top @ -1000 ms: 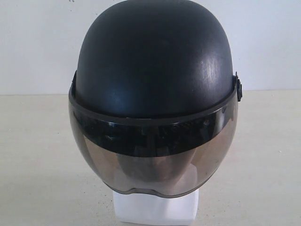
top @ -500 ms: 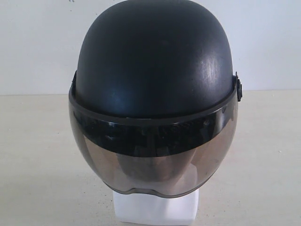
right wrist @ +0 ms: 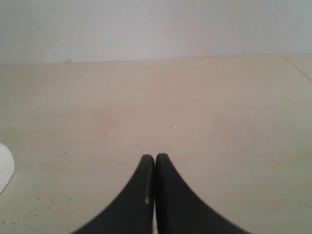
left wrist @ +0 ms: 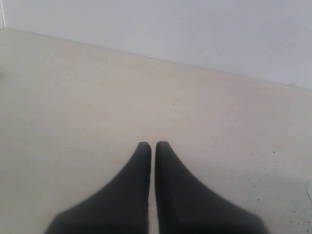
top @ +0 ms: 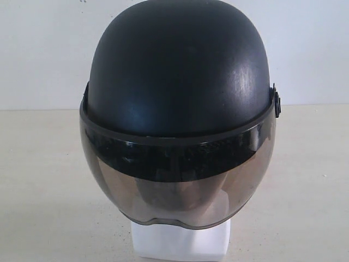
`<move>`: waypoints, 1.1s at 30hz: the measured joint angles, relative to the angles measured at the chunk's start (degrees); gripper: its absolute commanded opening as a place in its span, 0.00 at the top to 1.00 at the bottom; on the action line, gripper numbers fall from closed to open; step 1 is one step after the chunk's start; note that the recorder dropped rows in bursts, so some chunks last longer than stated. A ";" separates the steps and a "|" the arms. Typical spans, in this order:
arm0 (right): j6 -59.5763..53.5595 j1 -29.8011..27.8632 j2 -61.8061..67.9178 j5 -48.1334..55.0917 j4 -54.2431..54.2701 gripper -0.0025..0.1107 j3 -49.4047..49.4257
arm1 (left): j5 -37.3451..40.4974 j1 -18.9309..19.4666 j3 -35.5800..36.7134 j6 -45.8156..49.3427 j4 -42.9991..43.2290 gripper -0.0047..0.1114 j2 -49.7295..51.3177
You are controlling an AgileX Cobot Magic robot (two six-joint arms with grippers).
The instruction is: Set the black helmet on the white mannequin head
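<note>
Matte domed black helmet (top: 180, 76) caps glossy white mannequin head (top: 180, 243).

Matte black helmet (top: 180, 71), smoky brown visor (top: 180, 185), white mannequin head (top: 180, 243), pale beige table (top: 43, 180).

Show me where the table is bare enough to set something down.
Bare table lies on both sides of the helmet, back to the wall. The middle is taken: the helmet sits over the mannequin head and overhangs its white base. The shut left gripper and right gripper face bare table too.
</note>
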 measured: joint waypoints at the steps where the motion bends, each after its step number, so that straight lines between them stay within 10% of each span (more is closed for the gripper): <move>1: 0.00 -0.04 0.00 0.56 -0.07 0.98 0.04 | 0.00 0.00 0.00 0.00 0.00 0.92 0.00; 33: 0.58 -0.17 0.00 1.10 -0.10 0.98 0.04 | 0.00 0.00 0.00 0.11 0.00 0.92 0.00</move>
